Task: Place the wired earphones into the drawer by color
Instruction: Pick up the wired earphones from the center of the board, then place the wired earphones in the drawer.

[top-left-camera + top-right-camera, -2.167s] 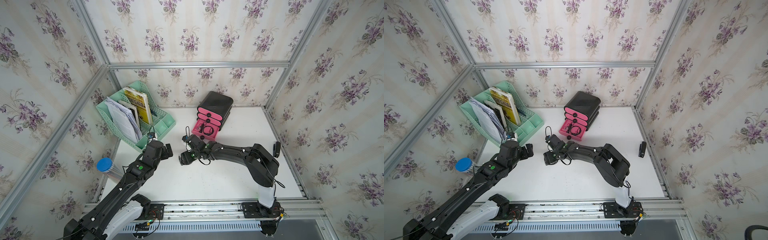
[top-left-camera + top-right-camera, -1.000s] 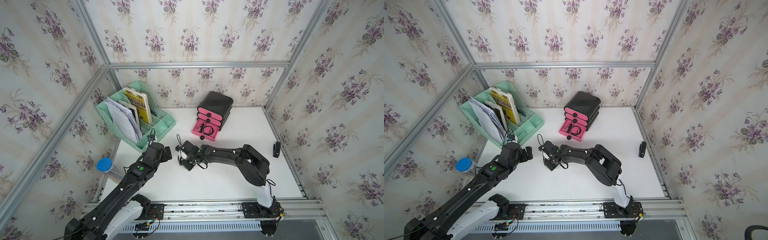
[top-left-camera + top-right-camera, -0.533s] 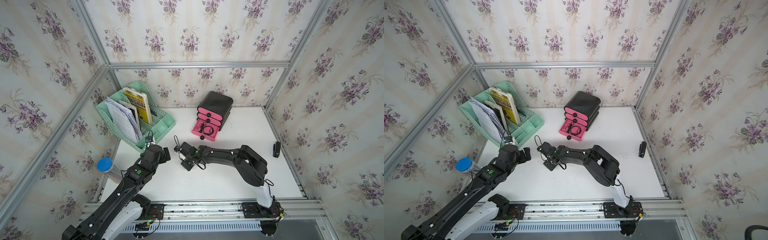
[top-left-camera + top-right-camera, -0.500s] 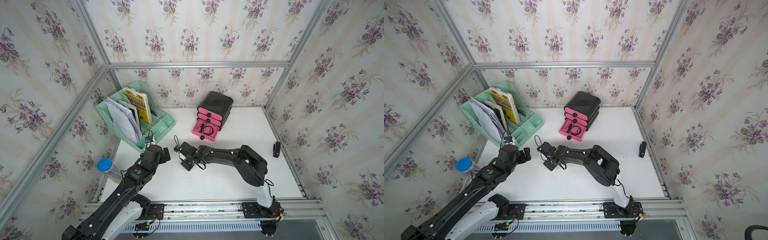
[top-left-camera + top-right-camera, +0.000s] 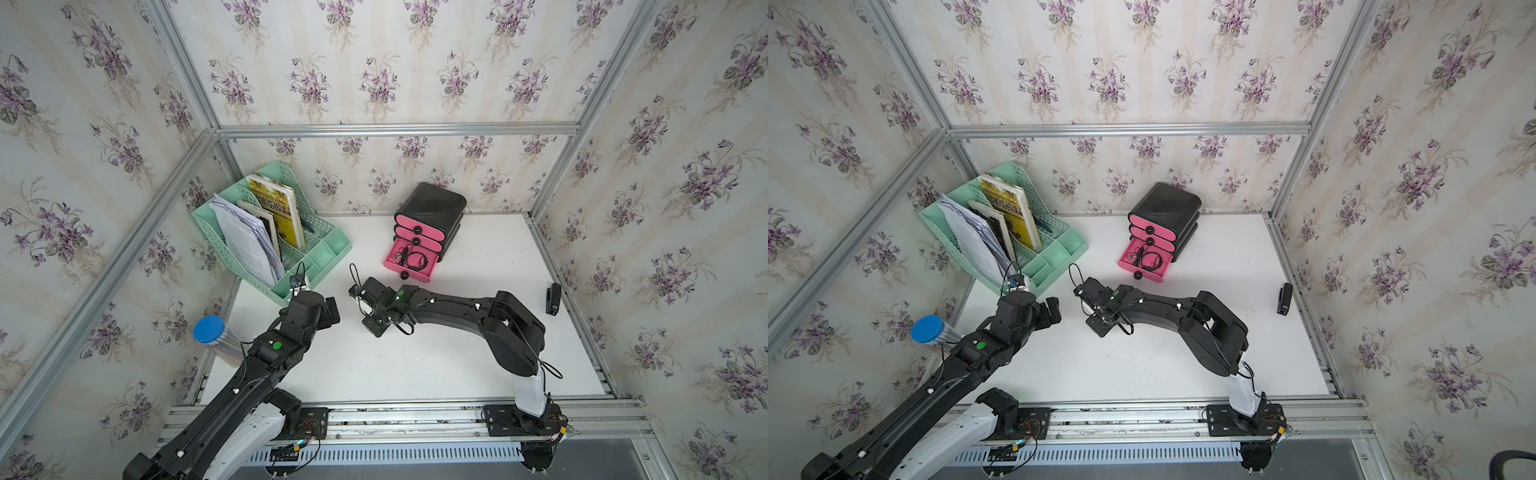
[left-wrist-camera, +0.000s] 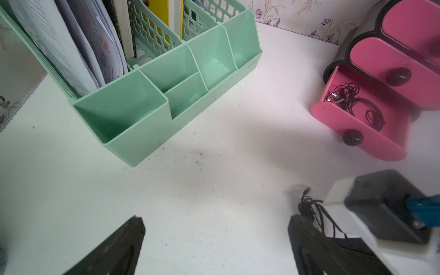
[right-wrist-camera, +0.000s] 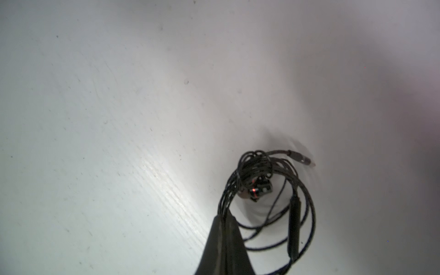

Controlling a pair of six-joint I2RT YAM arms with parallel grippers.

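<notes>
- Right gripper [image 7: 225, 217]: jaws pinched on black earphones [image 7: 294, 226], low over tabletop [image 5: 415, 365].
- Left gripper [image 6: 215, 219]: jaws wide, beside rack [image 5: 328, 249].
- Bottom drawer [image 6: 381, 145]: open, second black set [image 6: 347, 92] inside.
- Stapler [image 5: 553, 297]: right edge, well apart.

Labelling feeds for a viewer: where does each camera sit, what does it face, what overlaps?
Top views: high at the front, looking down and back over table, file rack, drawer cabinet, left arm, right arm.
Left wrist: on the left arm, facing rack and open bottom drawer; open left gripper frames it.
Right wrist: on the right arm, looking down at table; right gripper shut on black earphones.
Shared: both wrist views show those earphones; left wrist and top views show that drawer.
</notes>
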